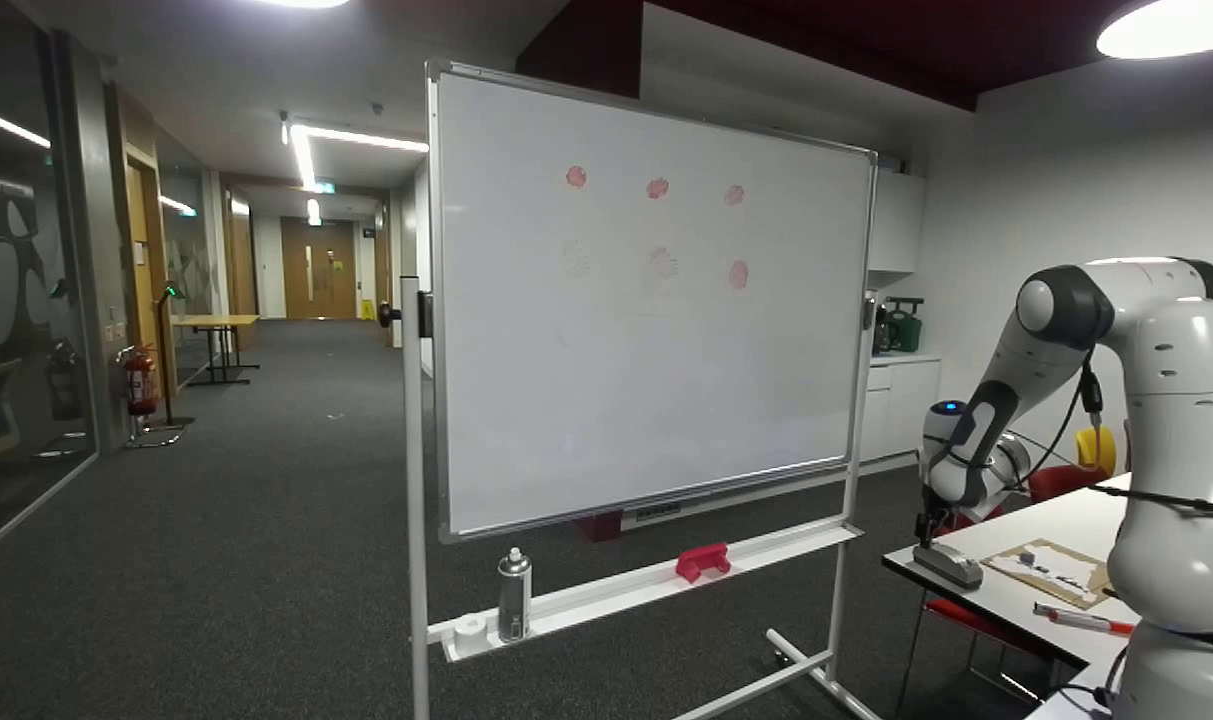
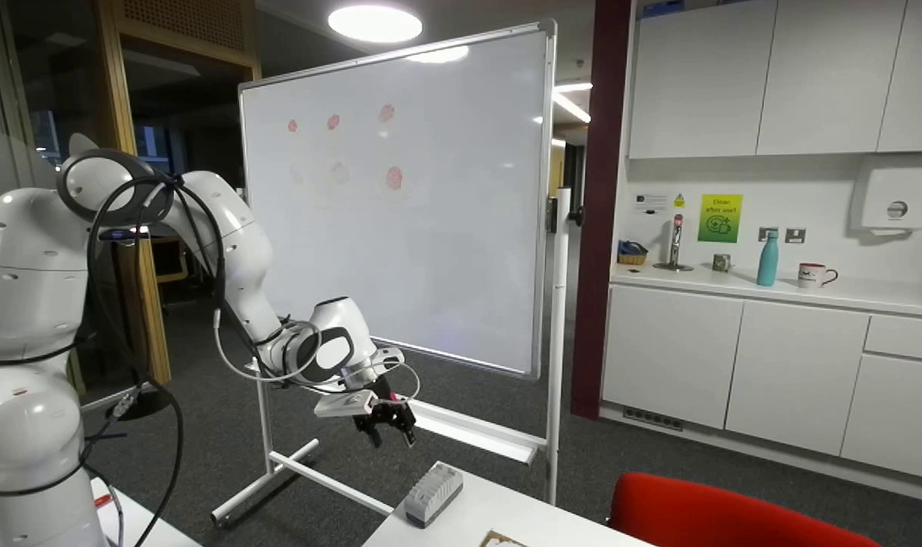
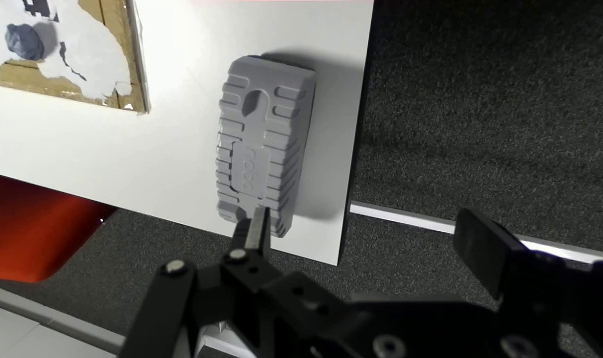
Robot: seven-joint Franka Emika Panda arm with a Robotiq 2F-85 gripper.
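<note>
Our one claw [image 3: 362, 223] sits wide apart, empty, near one gray eraser [image 3: 259, 134] on the table [image 3: 182, 149]; we count six reddish smudges [image 1: 657, 188] on one whiteboard [image 1: 646, 390].

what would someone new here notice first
Probably the big whiteboard filling the middle of both exterior views, red blotches on its upper half. Next, the white robot arm at the edge of each, its open gripper near a grey eraser at the corner of a table.
</note>
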